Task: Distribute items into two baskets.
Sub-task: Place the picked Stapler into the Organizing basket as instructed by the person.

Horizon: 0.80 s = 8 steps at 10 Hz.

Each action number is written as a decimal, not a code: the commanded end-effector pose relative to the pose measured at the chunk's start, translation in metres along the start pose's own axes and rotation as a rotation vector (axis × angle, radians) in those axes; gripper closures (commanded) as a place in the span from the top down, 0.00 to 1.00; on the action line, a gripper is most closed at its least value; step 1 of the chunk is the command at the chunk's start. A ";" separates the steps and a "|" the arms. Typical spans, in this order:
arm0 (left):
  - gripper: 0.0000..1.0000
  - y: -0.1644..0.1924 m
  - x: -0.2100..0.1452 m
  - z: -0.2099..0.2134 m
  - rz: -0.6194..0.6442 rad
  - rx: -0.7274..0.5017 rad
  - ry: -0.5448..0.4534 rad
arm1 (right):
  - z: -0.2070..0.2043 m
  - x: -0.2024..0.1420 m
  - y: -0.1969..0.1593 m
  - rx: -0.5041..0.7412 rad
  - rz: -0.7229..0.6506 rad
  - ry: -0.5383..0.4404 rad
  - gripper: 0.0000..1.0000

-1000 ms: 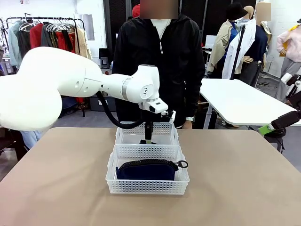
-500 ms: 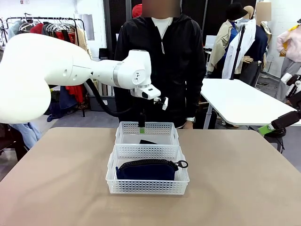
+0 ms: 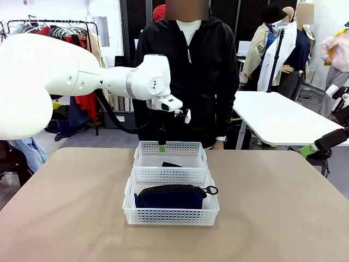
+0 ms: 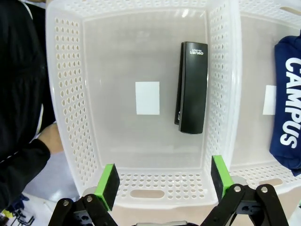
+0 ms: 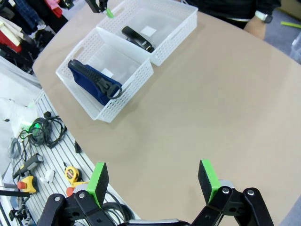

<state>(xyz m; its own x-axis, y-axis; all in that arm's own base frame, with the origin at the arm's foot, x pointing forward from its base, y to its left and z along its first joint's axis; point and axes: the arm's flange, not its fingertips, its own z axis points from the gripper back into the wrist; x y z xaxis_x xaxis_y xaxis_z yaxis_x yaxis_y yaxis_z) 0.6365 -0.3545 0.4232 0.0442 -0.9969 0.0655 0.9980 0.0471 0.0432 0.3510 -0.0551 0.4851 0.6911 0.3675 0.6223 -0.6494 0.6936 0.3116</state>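
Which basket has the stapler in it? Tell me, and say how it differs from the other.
The far basket, nearest the person, holds the black stapler. The near basket holds the navy pouch instead. The open left hand hangs above the far one.

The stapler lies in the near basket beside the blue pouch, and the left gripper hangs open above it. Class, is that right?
Not quite. The stapler lies alone in the far basket, as the left wrist view shows; the blue pouch is in the near basket. The left gripper does hang open above it.
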 end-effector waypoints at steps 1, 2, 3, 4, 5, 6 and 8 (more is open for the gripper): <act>1.00 0.001 0.001 -0.001 -0.017 0.004 0.003 | 0.001 0.000 0.000 0.006 0.002 -0.001 1.00; 1.00 0.001 0.001 -0.001 -0.017 0.004 0.003 | 0.001 0.000 0.000 0.006 0.002 -0.001 1.00; 1.00 0.001 0.001 -0.001 -0.017 0.004 0.003 | 0.001 0.000 0.000 0.006 0.002 -0.001 1.00; 1.00 0.001 0.001 -0.001 -0.017 0.004 0.003 | 0.001 0.000 0.000 0.006 0.002 -0.001 1.00; 1.00 0.001 0.001 -0.001 -0.017 0.004 0.003 | 0.001 0.000 0.000 0.006 0.002 -0.001 1.00; 1.00 0.001 0.001 -0.001 -0.017 0.004 0.003 | 0.001 0.000 0.000 0.006 0.002 -0.001 1.00; 1.00 0.001 0.001 -0.001 -0.017 0.004 0.003 | 0.001 0.000 0.000 0.006 0.002 -0.001 1.00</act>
<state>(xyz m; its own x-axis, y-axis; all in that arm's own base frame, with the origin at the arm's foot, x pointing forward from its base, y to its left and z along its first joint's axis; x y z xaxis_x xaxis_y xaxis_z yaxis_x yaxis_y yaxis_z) 0.6364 -0.3559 0.4200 0.0398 -0.9971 0.0642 0.9983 0.0424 0.0402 0.3510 -0.0551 0.4851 0.6911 0.3675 0.6223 -0.6494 0.6936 0.3116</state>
